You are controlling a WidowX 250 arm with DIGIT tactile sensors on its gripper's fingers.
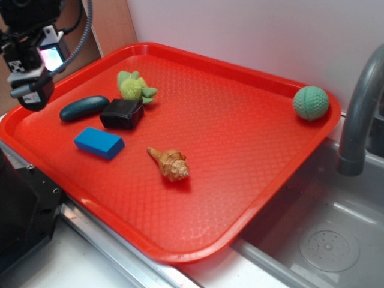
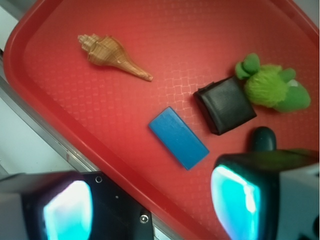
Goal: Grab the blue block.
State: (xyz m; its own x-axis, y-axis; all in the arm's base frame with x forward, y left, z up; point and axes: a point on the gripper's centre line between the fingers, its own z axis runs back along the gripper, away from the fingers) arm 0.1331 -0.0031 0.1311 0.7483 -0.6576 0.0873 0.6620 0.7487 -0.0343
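The blue block (image 1: 99, 143) lies flat on the red tray (image 1: 240, 156) near its left front edge, in front of a glossy black box (image 1: 122, 114). In the wrist view the blue block (image 2: 178, 138) sits just ahead of the fingers, left of the black box (image 2: 225, 104). My gripper (image 1: 30, 90) hangs high above the tray's left corner, away from the block. It is open (image 2: 150, 207), its two fingers spread wide with nothing between them.
A dark teal pebble (image 1: 84, 108) lies left of the black box, a green plush toy (image 1: 135, 87) behind it. A seashell (image 1: 170, 164) rests mid-tray and a green ball (image 1: 311, 102) in the far right corner. A sink and grey faucet (image 1: 360, 114) flank the tray's right.
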